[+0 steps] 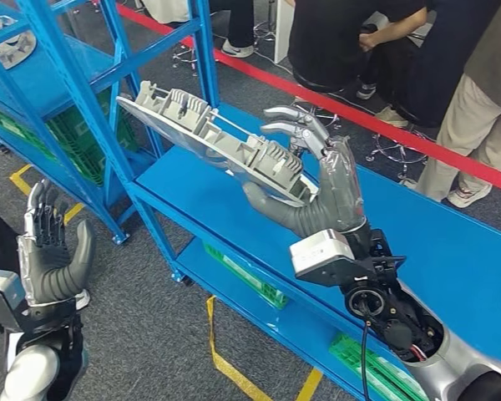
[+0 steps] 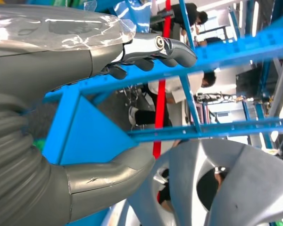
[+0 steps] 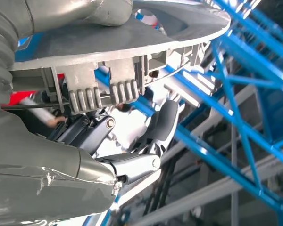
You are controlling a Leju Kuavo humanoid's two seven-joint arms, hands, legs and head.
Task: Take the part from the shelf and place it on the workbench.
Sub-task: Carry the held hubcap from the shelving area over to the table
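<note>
Gripping 1 side of the stiff, probably weighty part (image 1: 216, 138) in right hand (image 1: 326, 188), over the bench (image 1: 424, 242) edge; left hand (image 1: 49, 246) held open.

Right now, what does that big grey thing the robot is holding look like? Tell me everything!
The grey part is a broad, wheel-like disc with spokes and openings that looks like cast metal or hard plastic. One face is a smooth plate; the other carries ribbed blocks, little toothed fins and a thin rod running along it. The right hand grips one side, thumb under the plate and fingers over the ribbed side. It tilts in the air above the blue workbench, its far side reaching toward the blue shelf frame. Nothing else touches it.
</note>
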